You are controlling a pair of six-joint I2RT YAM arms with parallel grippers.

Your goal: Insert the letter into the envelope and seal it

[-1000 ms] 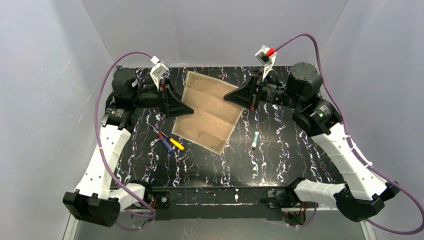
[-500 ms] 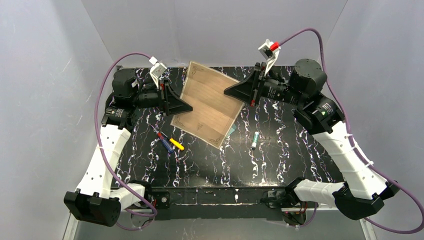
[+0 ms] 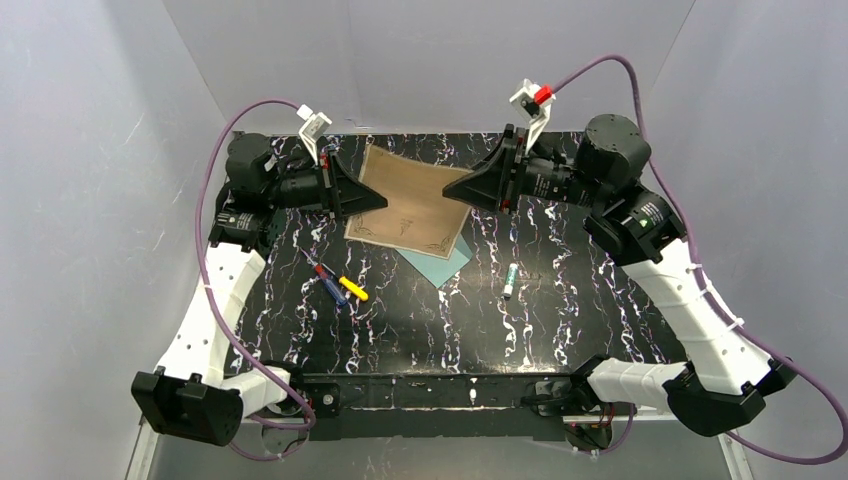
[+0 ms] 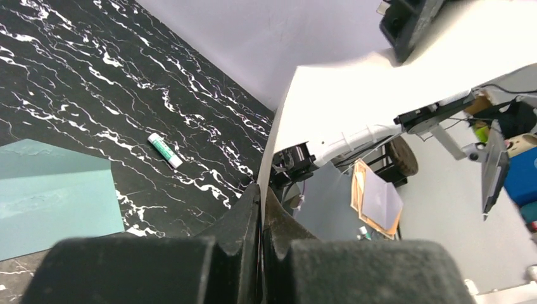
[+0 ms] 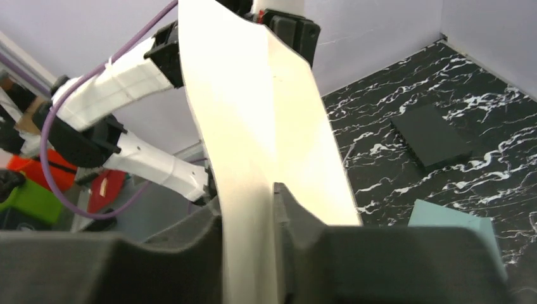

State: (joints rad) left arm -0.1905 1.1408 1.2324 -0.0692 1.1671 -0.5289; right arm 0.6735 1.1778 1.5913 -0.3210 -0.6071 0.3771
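Ok so on your left side, the left gripper (image 3: 378, 203) is clamped down tight on the left edge of the letter (image 3: 405, 190); the wrist cam shows the fingers (image 4: 244, 218) pressed together w/ the sheet coming straight out between them. Just in front of that arm there's a red-and-blue screwdriver (image 3: 327, 283) and a yellow screwdriver (image 3: 353, 289) lying next to each other on the table (image 3: 560, 320). The letter itself is up in the air, strung between the two grippers at the far-middle of the table, def not in the envelope (image 3: 437, 264) yet. The teal envelope is flat on the table underneath, near corner poking out toward you. Right gripper (image 3: 450, 190) is at the letter's right edge. Its jaws sit a little apart w/ the paper running thru the gap, and tbh I can't tell if it's actually pinching. Further right, a green-and-white glue stick (image 3: 511, 281) lies by itself.
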